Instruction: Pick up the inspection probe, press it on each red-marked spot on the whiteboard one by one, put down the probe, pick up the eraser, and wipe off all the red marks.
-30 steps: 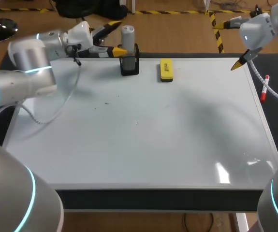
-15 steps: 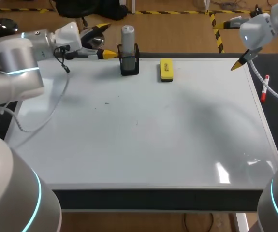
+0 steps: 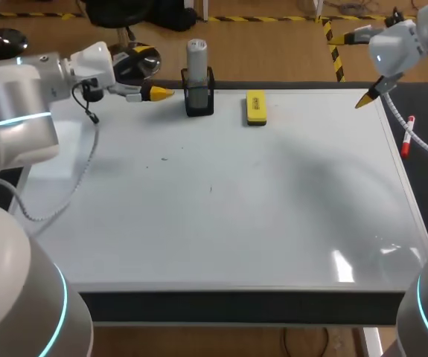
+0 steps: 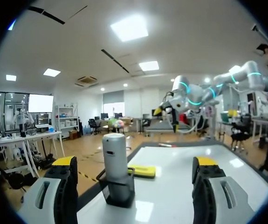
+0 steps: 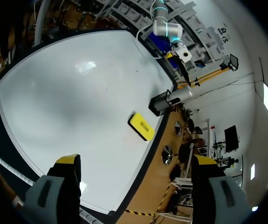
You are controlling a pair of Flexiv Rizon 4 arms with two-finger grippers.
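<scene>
The inspection probe, a grey cylinder, stands upright in a black holder at the whiteboard's far edge. The yellow eraser lies just right of it. My left gripper hovers open to the left of the holder, its fingers pointing at it. In the left wrist view the probe stands ahead of the open gripper, apart from both fingers, with the eraser behind it. My right gripper hangs open above the far right corner, holding nothing. No red marks show on the board.
A red marker lies on the black mat right of the board. A few tiny dark specks dot the board's left half. The right wrist view takes in the board, the eraser and the probe.
My left arm has drawn back to the left, taking its open gripper away from the probe holder. The right arm, probe and eraser have not moved.
</scene>
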